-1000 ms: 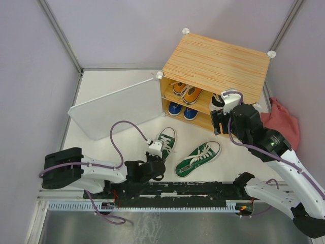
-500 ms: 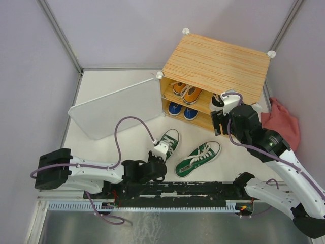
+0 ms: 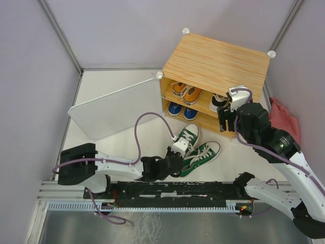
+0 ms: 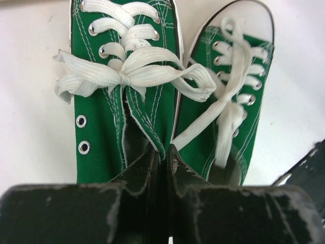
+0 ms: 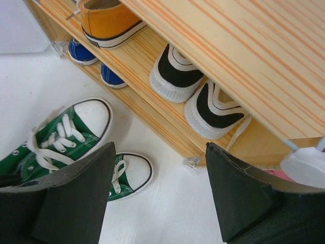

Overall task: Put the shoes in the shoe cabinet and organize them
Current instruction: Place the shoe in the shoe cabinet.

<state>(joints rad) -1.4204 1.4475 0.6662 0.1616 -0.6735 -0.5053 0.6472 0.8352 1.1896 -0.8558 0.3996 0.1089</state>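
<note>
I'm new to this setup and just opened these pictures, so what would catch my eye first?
A pair of green sneakers lies in front of the shoe cabinet, and the left pincer is shut on the canvas of one, just below its bow. The cabinet's door stands open, showing orange shoes and black shoes on the upper shelf and blue shoes below. The right pincer hangs open near the black ones.

**Pink cloth at the right wall**

A crumpled pink cloth [image 3: 282,122] lies on the white table [image 3: 117,84] at its right side. Lilac walls [image 3: 30,76] enclose the table. A toothed white rail [image 3: 66,206] runs along the near edge, with grey sheet metal [image 3: 152,229] below.
</note>
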